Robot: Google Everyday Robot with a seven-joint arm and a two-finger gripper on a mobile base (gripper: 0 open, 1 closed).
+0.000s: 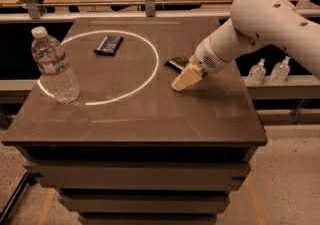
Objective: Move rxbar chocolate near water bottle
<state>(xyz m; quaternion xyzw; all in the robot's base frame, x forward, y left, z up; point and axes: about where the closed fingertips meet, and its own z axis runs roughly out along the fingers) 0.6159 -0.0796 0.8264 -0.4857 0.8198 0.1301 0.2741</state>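
The rxbar chocolate [175, 62] is a flat black wrapper lying on the table right of the middle, and its right end is hidden behind my arm. My gripper [182, 80] points down at the table, just in front of and beside the bar. The water bottle [54, 66] stands upright at the table's left side, on the edge of a bright light ring, far from the bar.
A dark blue bar wrapper [108, 45] lies inside the ring at the back left. The dark table [150, 119] stands on a stack of drawers. Two small clear bottles [270, 71] sit on a shelf to the right. A cluttered bench runs behind.
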